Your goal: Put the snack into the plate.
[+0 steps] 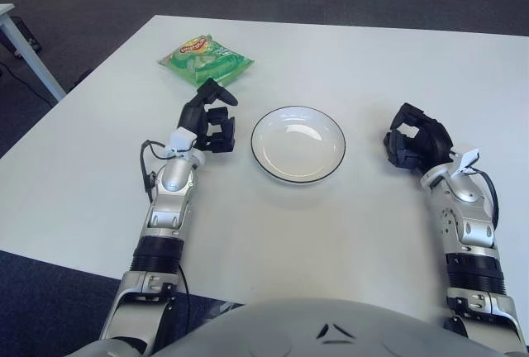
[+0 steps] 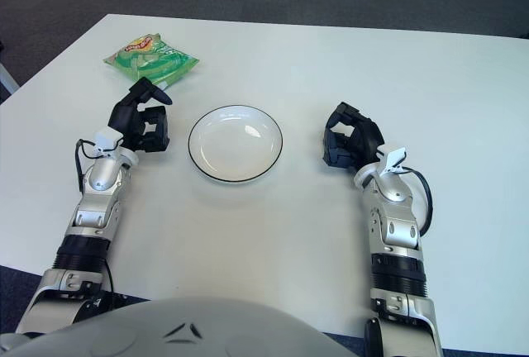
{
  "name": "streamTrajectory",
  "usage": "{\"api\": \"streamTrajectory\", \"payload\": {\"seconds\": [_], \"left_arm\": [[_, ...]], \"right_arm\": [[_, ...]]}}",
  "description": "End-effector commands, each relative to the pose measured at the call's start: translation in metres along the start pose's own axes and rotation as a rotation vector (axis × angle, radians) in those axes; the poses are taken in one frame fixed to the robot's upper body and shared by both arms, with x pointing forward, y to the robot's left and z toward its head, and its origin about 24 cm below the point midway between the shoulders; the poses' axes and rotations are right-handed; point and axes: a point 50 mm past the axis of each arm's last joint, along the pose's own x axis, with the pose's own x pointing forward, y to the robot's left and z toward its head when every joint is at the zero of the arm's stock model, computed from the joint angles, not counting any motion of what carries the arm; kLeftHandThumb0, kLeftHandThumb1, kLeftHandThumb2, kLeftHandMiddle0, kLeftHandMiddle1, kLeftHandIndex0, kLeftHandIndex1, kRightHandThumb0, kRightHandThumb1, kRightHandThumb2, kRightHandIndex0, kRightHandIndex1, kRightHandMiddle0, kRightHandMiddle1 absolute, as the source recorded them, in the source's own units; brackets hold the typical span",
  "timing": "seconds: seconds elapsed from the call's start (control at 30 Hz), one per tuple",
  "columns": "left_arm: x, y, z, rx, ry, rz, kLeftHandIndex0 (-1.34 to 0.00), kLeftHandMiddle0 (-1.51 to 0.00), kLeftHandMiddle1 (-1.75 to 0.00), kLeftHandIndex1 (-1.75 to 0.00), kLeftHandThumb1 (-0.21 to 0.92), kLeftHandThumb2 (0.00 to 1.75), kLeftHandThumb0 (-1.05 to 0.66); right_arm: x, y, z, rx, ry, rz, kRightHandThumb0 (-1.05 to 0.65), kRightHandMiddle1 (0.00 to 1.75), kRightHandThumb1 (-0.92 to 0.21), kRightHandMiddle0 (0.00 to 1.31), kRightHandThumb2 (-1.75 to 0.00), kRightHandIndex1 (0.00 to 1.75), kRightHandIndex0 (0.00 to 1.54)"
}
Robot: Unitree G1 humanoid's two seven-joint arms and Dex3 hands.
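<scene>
A dark carpeted floor surrounds a white counter [image 1: 273, 233], and near the middle of that counter sits the plate [image 1: 298, 144], a shallow white dish with a thin dark rim that serves here as the reference for everything else. The plate holds nothing. The snack [image 1: 205, 59], a green packet with a red and yellow logo, lies flat on the counter beyond the plate and off to its left, well apart from its rim, so as the pictures show it the task has not been advanced at all: the packet is neither gripped nor lifted, and the whole of the pick, the carry and the release into the dish remains to be done. The left robot hand [image 1: 210, 119] is just to the left of the plate, between it and the snack, with one black finger stretched out toward the packet's near edge and the others loosely bent; it holds nothing, and no gap of bare counter shows between its foremost finger and the packet. It looks like the hand best placed to make the grasp, since it need only reach a little farther away from the plate to close on the bag. The right robot hand [image 2: 351, 136] shows on the right side of the plate, apart from its rim, fingers curled inward around nothing.
</scene>
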Motion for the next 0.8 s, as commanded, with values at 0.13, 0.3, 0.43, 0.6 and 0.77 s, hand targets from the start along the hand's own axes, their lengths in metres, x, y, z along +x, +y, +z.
{"api": "streamTrajectory", "payload": {"seconds": [0.13, 0.3, 0.43, 0.6, 0.77], "left_arm": [[-0.061, -0.004, -0.06, -0.077, 0.317, 0.046, -0.56, -1.23, -1.75, -1.75, 0.37, 1.24, -0.46], [-0.06, -0.003, -0.061, -0.077, 0.324, 0.048, -0.56, -1.23, -1.75, -1.75, 0.38, 1.24, -0.46], [-0.06, 0.0, -0.061, -0.073, 0.327, 0.052, -0.56, -1.23, -1.75, -1.75, 0.38, 1.23, -0.46], [-0.06, 0.003, -0.061, -0.067, 0.328, 0.049, -0.56, -1.24, -1.75, -1.75, 0.38, 1.24, -0.46], [-0.058, 0.006, -0.061, -0.056, 0.332, 0.055, -0.57, -1.25, -1.75, -1.75, 0.37, 1.24, -0.46]], "right_arm": [[-0.024, 0.003, -0.046, 0.081, 0.188, -0.03, -0.49, 1.75, -0.29, 0.64, -1.35, 1.75, 1.3], [-0.024, 0.005, -0.046, 0.084, 0.185, -0.029, -0.49, 1.75, -0.29, 0.64, -1.35, 1.75, 1.3], [-0.023, 0.008, -0.046, 0.088, 0.181, -0.025, -0.49, 1.75, -0.29, 0.64, -1.35, 1.75, 1.31], [-0.023, 0.011, -0.046, 0.095, 0.174, -0.026, -0.49, 1.75, -0.29, 0.64, -1.35, 1.75, 1.31], [-0.022, 0.013, -0.045, 0.101, 0.172, -0.031, -0.5, 1.75, -0.28, 0.64, -1.35, 1.75, 1.3]]}}
